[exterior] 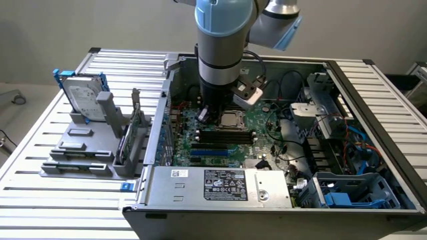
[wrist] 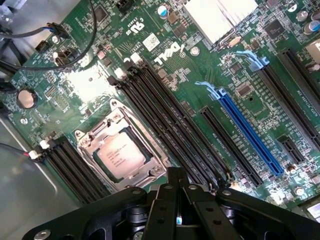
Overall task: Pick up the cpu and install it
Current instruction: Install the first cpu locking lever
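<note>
Cpu seated in motherboard socket; gripper closed, empty, just above.

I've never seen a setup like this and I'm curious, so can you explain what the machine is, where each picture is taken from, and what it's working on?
The grey and blue column is a robot arm; its gripper is its grasping part. The exterior view looks from off the arm at an opened computer case on a slatted metal table. The wrist view comes from a camera on the arm, looking down at the green motherboard. The cpu, a small silver square chip, already sits in its metal-framed socket. The gripper is shut and holds nothing. A hard drive stands in a grey rack beside the case.
</note>
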`<state>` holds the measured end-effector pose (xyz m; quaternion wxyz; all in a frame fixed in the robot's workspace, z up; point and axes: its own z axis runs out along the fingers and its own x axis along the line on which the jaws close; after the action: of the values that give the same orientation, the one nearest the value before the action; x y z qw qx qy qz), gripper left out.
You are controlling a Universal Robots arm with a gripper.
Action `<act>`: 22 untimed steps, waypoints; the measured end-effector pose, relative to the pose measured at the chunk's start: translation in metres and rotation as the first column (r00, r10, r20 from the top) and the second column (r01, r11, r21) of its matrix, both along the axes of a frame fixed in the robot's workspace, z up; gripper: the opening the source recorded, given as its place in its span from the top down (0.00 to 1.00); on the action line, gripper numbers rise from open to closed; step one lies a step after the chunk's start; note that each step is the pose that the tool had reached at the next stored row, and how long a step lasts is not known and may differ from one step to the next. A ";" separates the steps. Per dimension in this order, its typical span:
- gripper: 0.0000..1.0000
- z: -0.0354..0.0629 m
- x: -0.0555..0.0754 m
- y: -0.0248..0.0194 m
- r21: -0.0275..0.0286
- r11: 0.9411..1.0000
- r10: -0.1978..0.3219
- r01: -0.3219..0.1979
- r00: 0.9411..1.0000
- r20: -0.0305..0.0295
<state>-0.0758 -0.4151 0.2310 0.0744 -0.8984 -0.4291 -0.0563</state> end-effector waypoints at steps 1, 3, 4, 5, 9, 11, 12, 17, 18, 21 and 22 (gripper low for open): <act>0.89 -0.0004 0.000 0.0000 0.000 1.000 -0.001 0.001 1.000 -0.001; 0.89 -0.0015 -0.001 0.0001 0.000 1.000 -0.002 0.002 1.000 -0.005; 0.89 -0.0021 -0.001 0.0000 0.000 1.000 -0.002 0.002 1.000 -0.006; 0.89 -0.0029 -0.001 0.0000 0.000 1.000 -0.003 0.003 1.000 -0.007; 0.89 -0.0066 -0.002 0.0001 0.000 1.000 -0.003 0.003 1.000 -0.008; 0.89 -0.0084 -0.002 0.0002 0.000 1.000 -0.003 0.003 1.000 -0.009; 0.89 -0.0091 -0.003 0.0004 0.000 1.000 -0.003 0.003 1.000 -0.009; 0.89 -0.0119 -0.003 0.0014 0.000 1.000 -0.003 0.003 1.000 -0.010; 0.89 -0.0125 -0.004 0.0017 0.000 1.000 -0.003 0.003 1.000 -0.011; 0.89 -0.0140 -0.004 0.0022 0.000 1.000 -0.003 0.003 1.000 -0.012; 0.89 -0.0145 -0.005 0.0024 0.000 1.000 -0.003 0.003 1.000 -0.012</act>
<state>-0.0804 -0.4127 0.2165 0.0768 -0.8994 -0.4274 -0.0511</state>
